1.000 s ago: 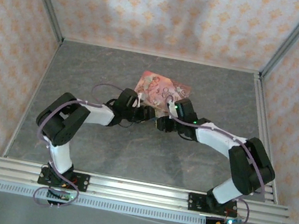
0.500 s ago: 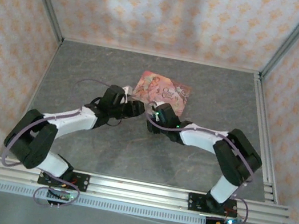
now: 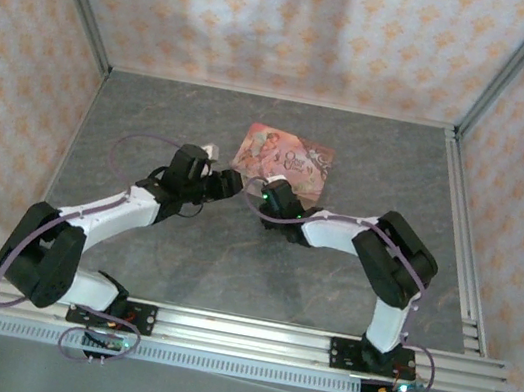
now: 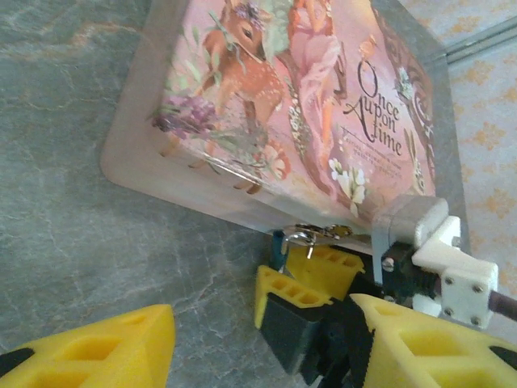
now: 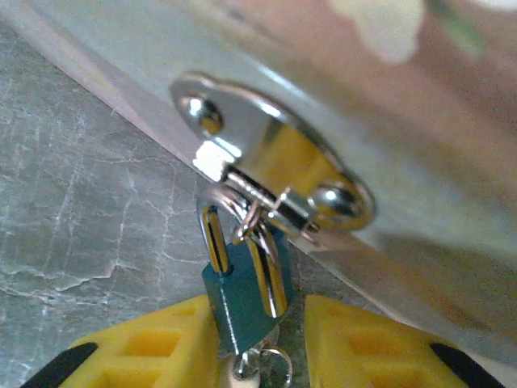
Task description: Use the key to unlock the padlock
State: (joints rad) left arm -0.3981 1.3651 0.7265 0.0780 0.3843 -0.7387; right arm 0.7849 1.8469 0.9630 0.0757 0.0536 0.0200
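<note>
Padlock (image 5: 242,295) hangs from the hasp (image 5: 275,170) on the box (image 4: 266,105), at its near side toward the table's (image 3: 133,234) near edge, the right gripper (image 5: 258,323) straddling it, likely to steady it, though a firm pinch cannot be told, while the left gripper (image 4: 262,323) hovers spread and empty.

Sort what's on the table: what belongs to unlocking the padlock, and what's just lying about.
Job: padlock; what looks like the key, just under it; hasp it hangs on.
Lying about: floral box carrying the hasp; table.
</note>
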